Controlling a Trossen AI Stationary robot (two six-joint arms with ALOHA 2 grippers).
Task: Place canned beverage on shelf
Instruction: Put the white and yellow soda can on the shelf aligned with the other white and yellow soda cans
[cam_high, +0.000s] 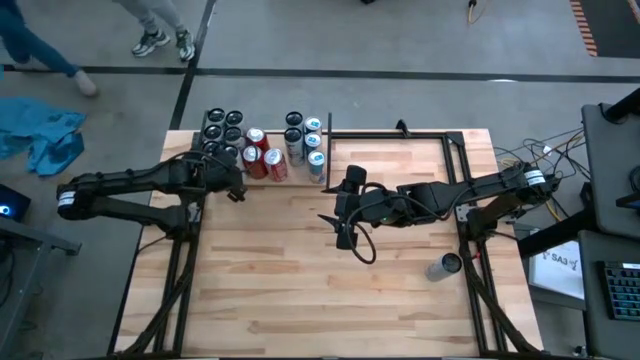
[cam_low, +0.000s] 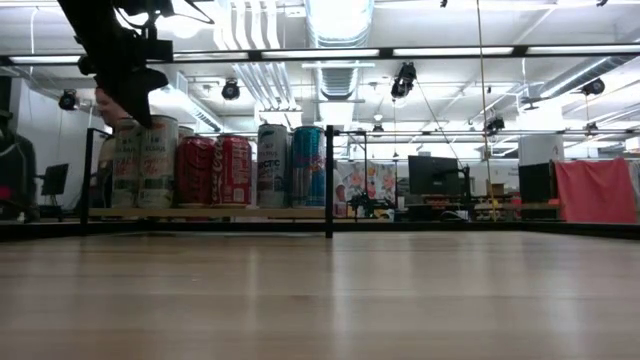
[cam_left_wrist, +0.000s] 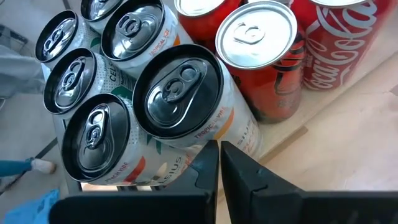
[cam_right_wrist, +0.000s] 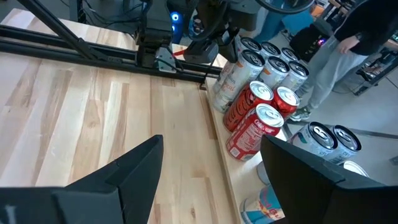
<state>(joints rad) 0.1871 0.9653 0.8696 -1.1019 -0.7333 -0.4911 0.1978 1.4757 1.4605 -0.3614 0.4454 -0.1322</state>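
Note:
Several white cans (cam_high: 222, 132) (cam_left_wrist: 180, 99), red cola cans (cam_high: 262, 162) (cam_left_wrist: 273, 68) and tall silver and blue cans (cam_high: 305, 140) stand upright on the shelf (cam_high: 292, 176) at the table's far left. My left gripper (cam_high: 237, 190) (cam_left_wrist: 219, 163) is shut and empty. It hovers at can-top height just on the near side of the white cans (cam_low: 140, 160). My right gripper (cam_high: 340, 215) (cam_right_wrist: 211, 168) is open over the table's middle, above the wood, with nothing between its fingers. A grey can (cam_high: 443, 266) stands upright by the table's right edge.
A bare black metal frame (cam_high: 400, 135) runs along the far right of the table. A black upright rod (cam_low: 328, 180) marks the shelf's right end. The light wooden tabletop (cam_high: 280, 280) stretches toward the near edge. A person (cam_right_wrist: 336, 50) stands beyond the far edge.

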